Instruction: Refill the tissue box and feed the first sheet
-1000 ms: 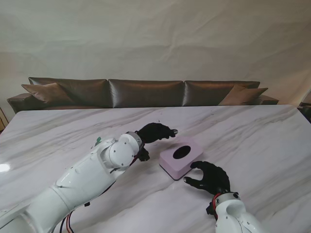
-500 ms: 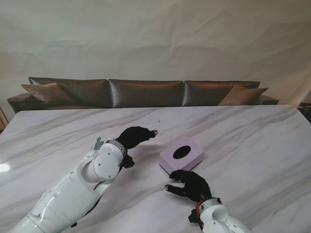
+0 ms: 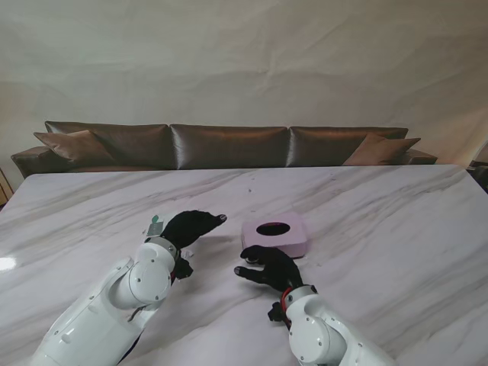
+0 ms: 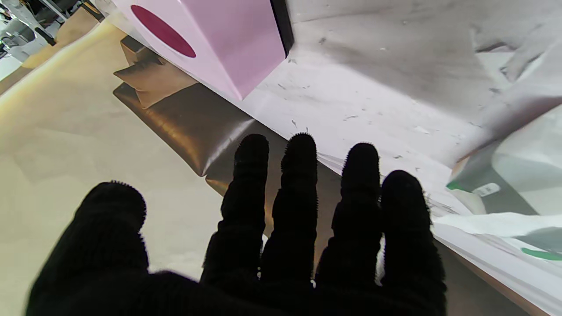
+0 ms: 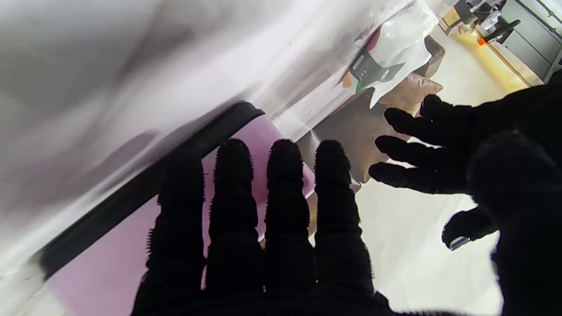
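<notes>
Tissue box (image 3: 276, 234) unheld; both wrist views show packet (image 4: 496, 184) (white-green).

No text is legible; the label on the white packet (image 5: 386, 57) is too blurred.

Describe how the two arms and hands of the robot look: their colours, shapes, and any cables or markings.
Both arms have smooth, rounded white shells with bulbous joints. The left hand and right hand are five-fingered, in black, fuzzy knit gloves. A small green marking sits at the left wrist, a red ring at the right wrist. Thin red and dark cables hang beneath the left arm.
</notes>
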Motion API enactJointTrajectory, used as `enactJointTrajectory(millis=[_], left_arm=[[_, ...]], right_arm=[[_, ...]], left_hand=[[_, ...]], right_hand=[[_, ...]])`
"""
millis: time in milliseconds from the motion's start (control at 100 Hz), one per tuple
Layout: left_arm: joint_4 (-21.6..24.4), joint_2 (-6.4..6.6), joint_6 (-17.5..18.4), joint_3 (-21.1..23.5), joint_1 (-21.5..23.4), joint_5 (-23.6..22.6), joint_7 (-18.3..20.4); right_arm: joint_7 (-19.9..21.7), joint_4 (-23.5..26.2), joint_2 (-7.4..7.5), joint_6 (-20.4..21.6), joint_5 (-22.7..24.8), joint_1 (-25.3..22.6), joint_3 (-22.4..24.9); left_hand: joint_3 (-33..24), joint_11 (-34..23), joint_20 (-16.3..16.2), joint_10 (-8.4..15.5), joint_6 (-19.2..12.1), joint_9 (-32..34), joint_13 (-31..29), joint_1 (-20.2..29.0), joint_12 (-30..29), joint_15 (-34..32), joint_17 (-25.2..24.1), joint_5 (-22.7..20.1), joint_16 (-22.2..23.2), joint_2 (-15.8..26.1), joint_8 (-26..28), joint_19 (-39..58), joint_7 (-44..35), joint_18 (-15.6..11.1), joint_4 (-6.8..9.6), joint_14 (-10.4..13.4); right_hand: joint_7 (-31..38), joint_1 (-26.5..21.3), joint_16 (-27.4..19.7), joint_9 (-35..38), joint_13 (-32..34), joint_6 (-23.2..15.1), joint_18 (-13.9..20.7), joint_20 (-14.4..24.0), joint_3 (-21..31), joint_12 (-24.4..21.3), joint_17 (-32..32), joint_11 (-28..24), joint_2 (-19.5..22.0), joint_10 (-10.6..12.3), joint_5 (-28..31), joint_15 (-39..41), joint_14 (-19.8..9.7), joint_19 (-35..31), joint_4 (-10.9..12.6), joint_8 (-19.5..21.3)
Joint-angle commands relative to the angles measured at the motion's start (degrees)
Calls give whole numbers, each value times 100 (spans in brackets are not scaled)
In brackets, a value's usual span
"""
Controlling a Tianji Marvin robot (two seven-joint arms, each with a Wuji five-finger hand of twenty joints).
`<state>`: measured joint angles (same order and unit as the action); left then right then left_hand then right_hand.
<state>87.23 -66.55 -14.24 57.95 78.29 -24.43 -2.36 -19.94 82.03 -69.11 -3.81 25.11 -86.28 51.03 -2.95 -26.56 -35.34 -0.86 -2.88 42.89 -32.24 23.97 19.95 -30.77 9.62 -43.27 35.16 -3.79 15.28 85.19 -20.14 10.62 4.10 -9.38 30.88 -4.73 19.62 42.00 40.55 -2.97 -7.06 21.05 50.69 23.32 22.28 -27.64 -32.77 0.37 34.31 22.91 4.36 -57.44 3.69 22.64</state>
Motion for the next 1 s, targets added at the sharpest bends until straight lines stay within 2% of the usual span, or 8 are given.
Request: enactJointTrajectory(millis=[0, 200, 440, 610, 670, 750, 880, 990], left_arm=[[42, 7, -9, 27, 59, -14, -1], [37, -17, 108, 43, 94, -82, -170], [-111, -108, 462, -59, -31, 73, -452], [-283, -181, 666, -328, -321, 169, -551], [-409, -224, 776, -460, -470, 276, -582], [-613, -295, 899, -675, -704, 422, -621], [-997, -423, 988, -1057, -1140, 564, -662], [-1320, -545, 999, -1329, -1488, 741, -662]], right_arm=[[50, -31, -106, 50, -10, 125, -16], [82, 71, -65, 40, 92, 75, 52], [267, 1077, 192, -275, 906, -721, 785], [493, 1543, 319, -541, 1357, -1182, 1345], [576, 1627, 345, -622, 1431, -1290, 1503], [667, 1693, 370, -713, 1501, -1401, 1680], [737, 1714, 387, -796, 1551, -1512, 1861], [759, 1689, 394, -811, 1563, -1557, 1951]], left_hand=[[135, 136, -110, 134, -160, -178, 86, 76, 39, 52, -55, 105, -43, 227, 178, -1890, 73, 58, 82, -1], [121, 146, -102, 155, -147, -218, 107, 120, 34, 129, -32, 117, -102, 200, 180, -1910, 85, 90, 87, 43], [84, 171, -109, 155, -134, -304, 157, 216, 14, 245, 300, 122, -200, 100, 188, -1767, 78, 169, 105, 58], [50, 147, -176, 146, -108, -239, 51, 290, 2, 248, 779, 63, -266, 50, 212, -1357, 16, -78, 120, 87], [37, 146, -187, 144, -108, -209, -11, 319, -19, 248, 1099, 46, -320, -6, 217, -1108, -12, -273, 134, 106], [-8, 150, -214, 168, -146, -105, -240, 375, -65, 221, 2003, 3, -434, -186, 223, -375, -68, -789, 168, 154], [-122, 233, 605, 247, -249, 144, -705, 427, -139, 169, 3644, -89, -781, -420, 223, 885, -180, -1941, 179, 267], [-158, 274, 1018, 222, -257, 291, -975, 422, -170, 104, 4522, -170, -967, -520, 218, 1283, -224, -2654, 177, 248]], right_hand=[[-24, 10, 85, 50, -35, -180, 25, 112, -66, 104, -29, 46, -70, -4, 67, -7, -17, 61, -27, 51], [-30, 24, 80, 43, -54, -170, -4, 124, -69, 103, -28, 43, -74, 11, 50, -7, -6, 56, -27, 56], [-54, 58, 72, 52, -34, -193, -80, 157, -51, 91, 9, 69, -82, 10, 49, -25, -17, 27, -27, 53], [-65, 60, 71, 63, -11, -195, -76, 180, -40, 89, 20, 86, -82, 14, 55, -44, -18, 25, -29, 55], [-67, 58, 73, 65, -13, -186, -71, 183, -40, 91, 16, 86, -95, 12, 57, -45, 0, 32, -31, 57], [-69, 52, 80, 63, -13, -186, -67, 188, -37, 93, 11, 87, -88, 7, 60, -41, 5, 40, -32, 59], [-73, 48, 82, 61, -26, -175, -63, 192, -40, 97, 7, 85, -92, -3, 59, -44, -4, 53, -36, 62], [-74, 51, 84, 57, -29, -187, -50, 195, -41, 97, 11, 86, -93, -4, 59, -44, -6, 60, -37, 64]])
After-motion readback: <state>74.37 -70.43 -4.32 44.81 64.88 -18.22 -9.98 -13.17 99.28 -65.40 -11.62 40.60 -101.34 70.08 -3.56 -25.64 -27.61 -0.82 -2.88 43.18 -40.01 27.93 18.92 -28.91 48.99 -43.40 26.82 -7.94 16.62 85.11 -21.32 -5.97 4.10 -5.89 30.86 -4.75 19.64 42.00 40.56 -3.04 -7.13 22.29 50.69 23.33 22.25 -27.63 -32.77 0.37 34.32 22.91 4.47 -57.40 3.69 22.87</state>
